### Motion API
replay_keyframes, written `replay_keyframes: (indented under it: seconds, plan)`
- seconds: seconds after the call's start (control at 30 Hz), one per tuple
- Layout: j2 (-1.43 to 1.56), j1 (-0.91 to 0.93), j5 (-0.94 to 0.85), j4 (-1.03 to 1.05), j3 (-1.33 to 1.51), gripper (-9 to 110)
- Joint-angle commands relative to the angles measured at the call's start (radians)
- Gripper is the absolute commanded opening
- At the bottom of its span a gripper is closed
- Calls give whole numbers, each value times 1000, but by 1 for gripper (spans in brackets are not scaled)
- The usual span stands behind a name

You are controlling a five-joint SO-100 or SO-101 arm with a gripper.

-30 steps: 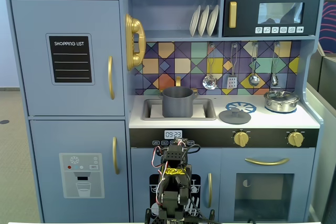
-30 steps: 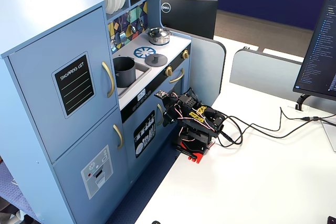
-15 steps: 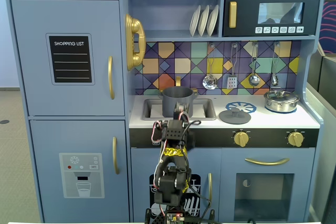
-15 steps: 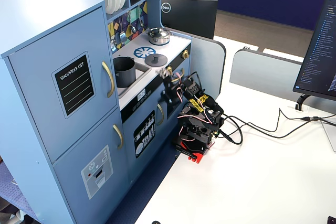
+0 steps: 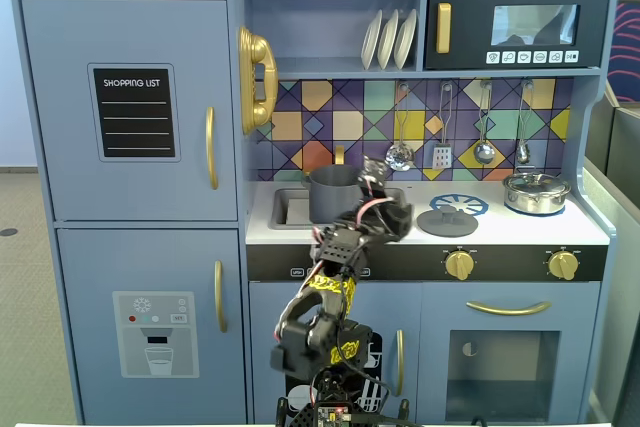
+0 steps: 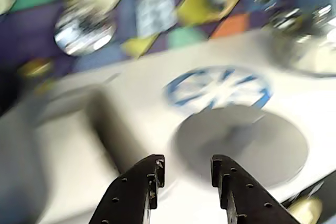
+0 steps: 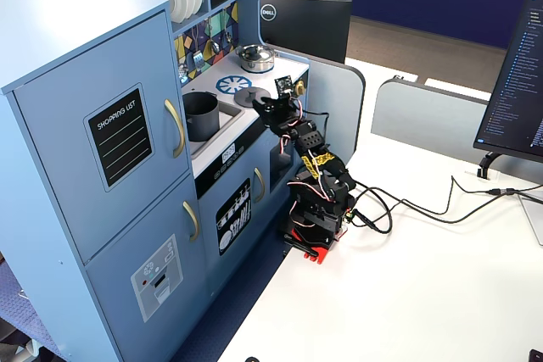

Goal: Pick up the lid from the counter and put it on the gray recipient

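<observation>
The dark gray lid (image 5: 447,221) lies flat on the white counter, knob up, just in front of the blue-and-white burner print. It also shows in the wrist view (image 6: 247,145) and in a fixed view (image 7: 252,97). The gray recipient (image 5: 333,192) stands in the sink to the lid's left, open-topped, and shows from the side in a fixed view (image 7: 201,116). My gripper (image 6: 186,165) is open and empty. It hovers over the counter between sink and lid (image 5: 375,179), with the lid just ahead and to the right of the jaws. The wrist view is blurred.
A shiny silver lidded pot (image 5: 536,192) stands on the right burner. Utensils (image 5: 400,155) hang on the tiled back wall above the counter. The sink basin (image 6: 63,129) is left of the jaws. Stove knobs (image 5: 459,264) line the front edge.
</observation>
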Motion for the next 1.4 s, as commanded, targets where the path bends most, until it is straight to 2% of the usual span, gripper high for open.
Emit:
replay_keyframes:
  seconds: [0.0,0.1,0.27,0.43,1.37]
  plan:
    - [-44,61,-46,-198,29,0]
    - [-107,77,-26,-272,28,10]
    - [-247,106,-20,-431,12,19]
    - [-348,124,-32,-535,6,18]
    - [-790,118,-51,-663,-275,20]
